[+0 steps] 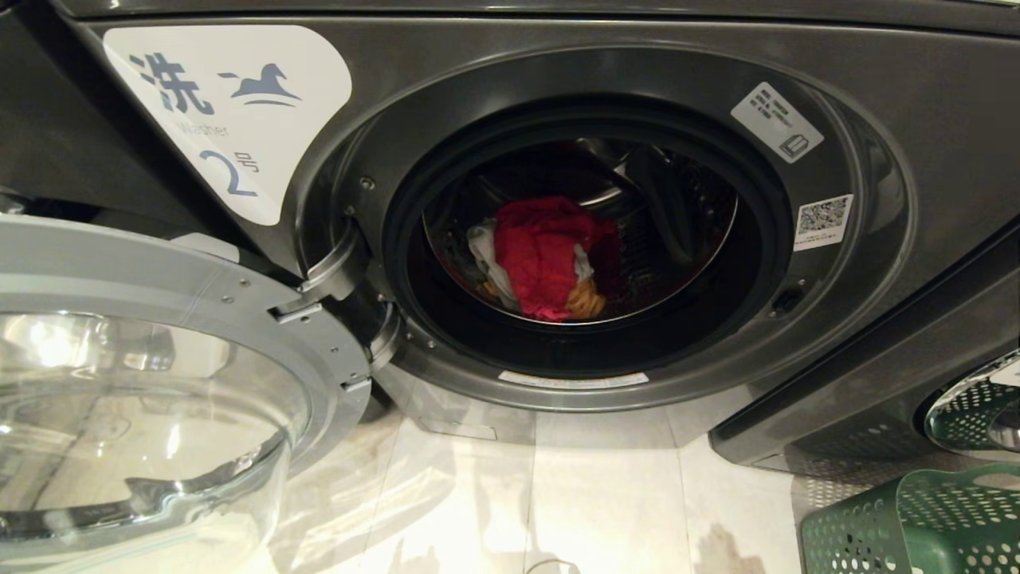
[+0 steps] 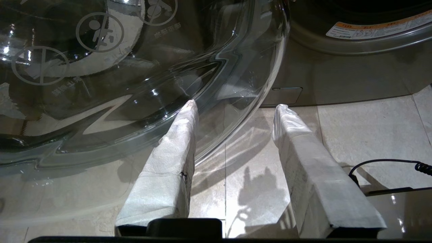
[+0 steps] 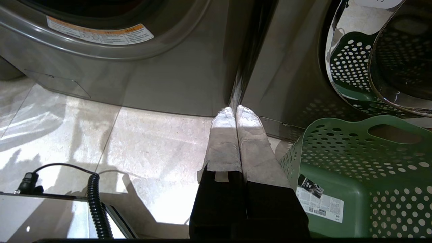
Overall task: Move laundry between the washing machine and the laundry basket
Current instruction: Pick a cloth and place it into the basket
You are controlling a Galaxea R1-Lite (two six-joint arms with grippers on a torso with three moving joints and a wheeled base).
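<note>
The washing machine (image 1: 606, 72), dark grey with a white horse label numbered 2, stands with its round glass door (image 1: 159, 383) swung open to the left. The laundry (image 1: 546, 255) lies in the drum: a bright red garment with white cloth and a small yellow-orange piece beside it. At the lower right stands the green laundry basket (image 1: 916, 526). Neither arm shows in the head view. My left gripper (image 2: 234, 107) hangs low over the floor by the glass door (image 2: 135, 84), open and holding nothing. Beside the laundry basket (image 3: 354, 162) my right gripper (image 3: 235, 109) is shut and holds nothing.
A like machine (image 1: 916, 359) stands to the right, its chrome door ring (image 3: 341, 67) mirroring the basket. The glass door juts out over the pale tiled floor (image 1: 606, 510). A coiled black cable (image 3: 96, 202) lies near the right arm.
</note>
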